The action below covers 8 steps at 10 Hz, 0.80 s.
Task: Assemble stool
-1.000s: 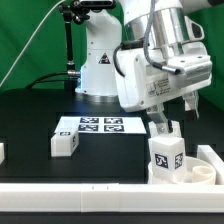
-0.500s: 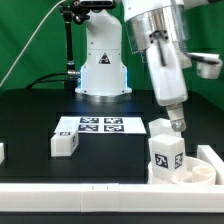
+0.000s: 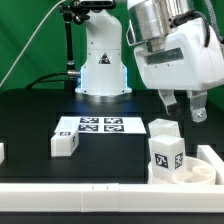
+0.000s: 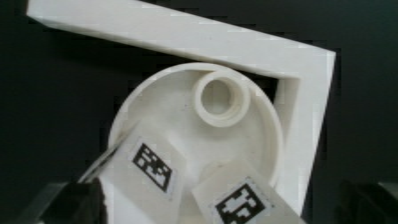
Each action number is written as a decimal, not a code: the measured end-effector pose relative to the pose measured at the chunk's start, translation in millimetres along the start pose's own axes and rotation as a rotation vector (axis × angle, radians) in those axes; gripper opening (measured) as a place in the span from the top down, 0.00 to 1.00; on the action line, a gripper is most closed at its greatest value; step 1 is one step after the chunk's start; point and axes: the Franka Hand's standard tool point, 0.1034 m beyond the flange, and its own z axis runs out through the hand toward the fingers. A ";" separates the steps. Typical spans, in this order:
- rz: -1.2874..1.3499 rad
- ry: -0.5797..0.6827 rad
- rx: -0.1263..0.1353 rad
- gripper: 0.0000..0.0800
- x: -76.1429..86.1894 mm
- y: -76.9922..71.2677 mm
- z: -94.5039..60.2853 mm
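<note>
The stool's round seat lies flat at the exterior view's right, close to the front, tucked into the corner of the white border rail; its axis points straight up, and the wrist view shows a round hole in its face; one block leg stands at the seat's near-left edge with its long axis vertical, tags showing on its sides; a second leg stands upright just behind it, and whether it rests on the seat or on the table I cannot tell; a third leg lies well apart on the black table, toward the exterior view's left, just beside the marker board; the gripper hangs above the seat and legs, its two fingers apart with nothing between them, touching none of the parts.
</note>
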 end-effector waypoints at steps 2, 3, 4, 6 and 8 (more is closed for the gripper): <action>-0.155 0.002 -0.001 0.19 1.1 0.3 -0.1; -0.237 0.002 -0.002 0.19 1.3 0.3 -0.1; -0.391 0.014 -0.017 0.19 2.0 0.3 -0.6; -0.677 0.025 -0.033 0.19 2.9 -1.0 -1.5; -0.836 0.025 -0.039 0.19 4.2 -0.7 -1.6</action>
